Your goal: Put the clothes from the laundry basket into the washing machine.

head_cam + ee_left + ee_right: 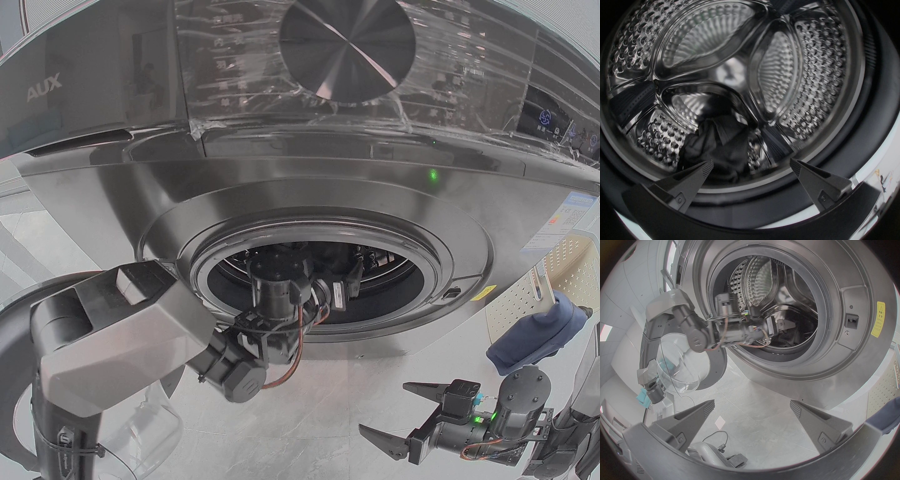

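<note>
The washing machine (312,187) stands in front of me with its round opening (319,281) uncovered. My left arm reaches through the opening, and my left gripper (750,165) stands open just inside the drum (818,62) with nothing between its fingers. A dark garment (718,147) lies crumpled on the drum's floor beyond the fingertips. My right gripper (400,415) hangs open and empty over the floor, below and to the right of the opening. A blue garment (537,334) is draped over the rim of the pale perforated laundry basket (572,269) at the right.
The machine's door (681,365), with its clear glass bowl, is swung open at the left beside my left arm. Pale floor tiles (762,415) stretch in front of the machine. A cable and a small device (725,446) lie on the floor.
</note>
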### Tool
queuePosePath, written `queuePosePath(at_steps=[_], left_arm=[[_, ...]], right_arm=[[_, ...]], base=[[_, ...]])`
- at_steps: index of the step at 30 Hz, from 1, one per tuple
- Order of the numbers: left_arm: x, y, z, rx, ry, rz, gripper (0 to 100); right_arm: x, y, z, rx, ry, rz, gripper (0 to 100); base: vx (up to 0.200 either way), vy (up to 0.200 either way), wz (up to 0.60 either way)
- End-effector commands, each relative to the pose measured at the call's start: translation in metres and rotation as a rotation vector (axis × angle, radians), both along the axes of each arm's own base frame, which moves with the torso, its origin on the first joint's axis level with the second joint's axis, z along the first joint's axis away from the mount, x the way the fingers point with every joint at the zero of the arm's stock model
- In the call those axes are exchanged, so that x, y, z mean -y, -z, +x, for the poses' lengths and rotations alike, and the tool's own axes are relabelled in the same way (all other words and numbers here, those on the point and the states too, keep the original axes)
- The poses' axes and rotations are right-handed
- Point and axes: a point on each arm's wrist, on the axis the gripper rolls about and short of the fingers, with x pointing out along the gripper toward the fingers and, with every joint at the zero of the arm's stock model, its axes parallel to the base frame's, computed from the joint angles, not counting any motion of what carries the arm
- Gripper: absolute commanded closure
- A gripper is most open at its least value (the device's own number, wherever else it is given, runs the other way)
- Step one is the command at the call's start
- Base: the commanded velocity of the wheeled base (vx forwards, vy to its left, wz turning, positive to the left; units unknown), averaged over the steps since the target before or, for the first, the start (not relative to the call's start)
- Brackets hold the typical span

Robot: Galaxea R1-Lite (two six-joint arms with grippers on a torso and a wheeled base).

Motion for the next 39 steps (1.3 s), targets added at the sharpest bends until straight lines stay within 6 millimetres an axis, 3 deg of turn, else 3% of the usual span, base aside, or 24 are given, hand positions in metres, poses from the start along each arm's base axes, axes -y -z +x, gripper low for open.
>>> queuePosePath(at_steps=[1,5,9,12,19,27,31,39], left_arm=[[-0.025,-0.028,-0.091,-0.005,0.162,0.062,0],[-0.043,-0.039,-0.131,-0.008,0.219,0.108,0],[-0.075,-0.041,-0.171,-0.037,0.262,0.141,0],[-0.091,-0.041,-0.188,-0.044,0.279,0.148,0],[-0.122,-0.037,-0.218,-0.055,0.295,0.164,0],[-0.153,-0.044,-0.237,-0.014,0.283,0.143,0],[-0.172,-0.048,-0.247,0.023,0.261,0.131,0],[-0.205,-0.052,-0.262,0.079,0.195,0.122,0]], right_arm=[[0.005,-0.007,-0.004,0.020,0.005,0.021,0],[0.011,-0.024,-0.007,0.075,0.020,0.083,0],[0.022,-0.039,-0.007,0.121,0.109,0.143,0],[0.030,-0.044,-0.005,0.146,0.144,0.153,0],[0.044,-0.047,-0.008,0.130,0.194,0.107,0],[0.058,-0.061,-0.012,0.185,0.253,0.158,0],[0.077,-0.070,-0.026,0.208,0.283,0.139,0],[0.120,-0.067,-0.060,0.177,0.402,0.068,0]], base=[[0.000,0.000,0.00],[0.000,0.000,0.00],[0.000,0.000,0.00],[0.000,0.000,0.00],[-0.171,0.000,0.00],[-0.125,0.000,0.00],[-0.200,0.000,0.00],[-0.200,0.000,0.00]])
